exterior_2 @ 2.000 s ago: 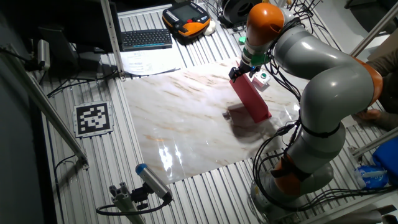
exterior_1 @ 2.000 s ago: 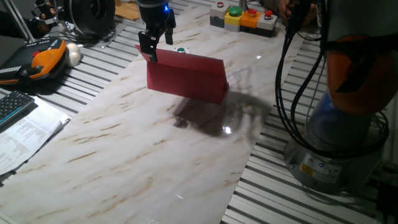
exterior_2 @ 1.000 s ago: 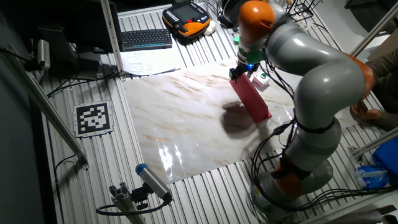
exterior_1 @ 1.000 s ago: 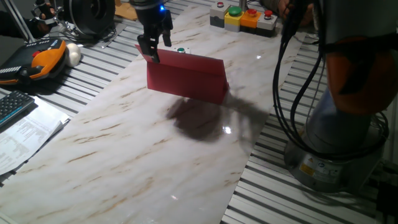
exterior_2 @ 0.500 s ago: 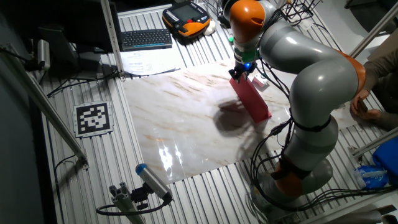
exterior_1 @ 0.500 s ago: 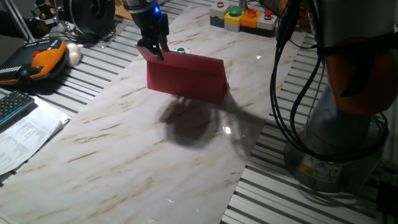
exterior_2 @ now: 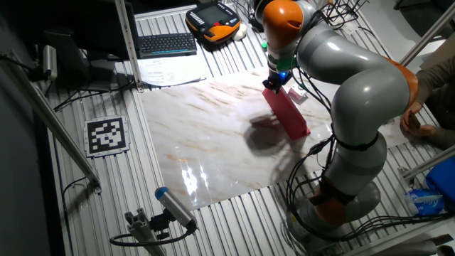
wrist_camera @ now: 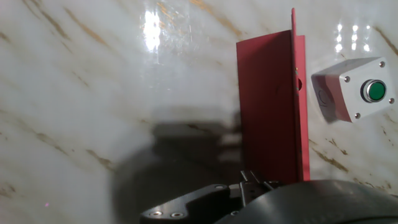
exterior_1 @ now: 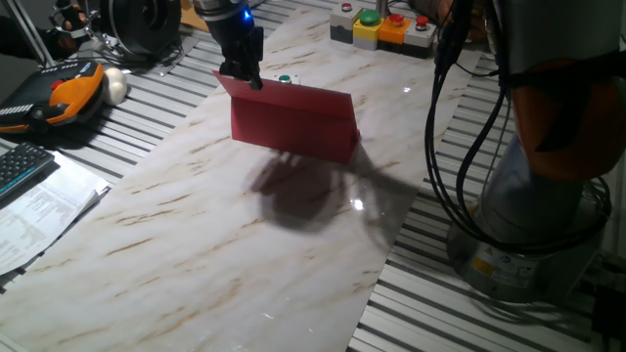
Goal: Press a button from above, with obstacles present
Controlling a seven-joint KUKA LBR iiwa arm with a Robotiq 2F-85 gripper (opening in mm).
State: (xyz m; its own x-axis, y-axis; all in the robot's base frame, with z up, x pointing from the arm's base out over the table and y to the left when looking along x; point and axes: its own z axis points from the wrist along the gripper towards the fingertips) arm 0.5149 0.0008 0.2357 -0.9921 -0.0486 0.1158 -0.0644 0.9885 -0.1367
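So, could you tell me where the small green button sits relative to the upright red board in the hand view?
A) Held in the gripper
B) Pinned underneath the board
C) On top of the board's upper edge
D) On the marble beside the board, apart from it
D: the green button sits on its whitish base on the marble, clear of the red board.

Gripper (exterior_2: 272, 85) sits right at the far top corner of the upright red board (exterior_2: 288, 115) on the marble table (exterior_2: 206, 142). Keyboard (exterior_2: 167, 44) off at 11 o'clock, orange pendant (exterior_2: 214, 14) at 12.
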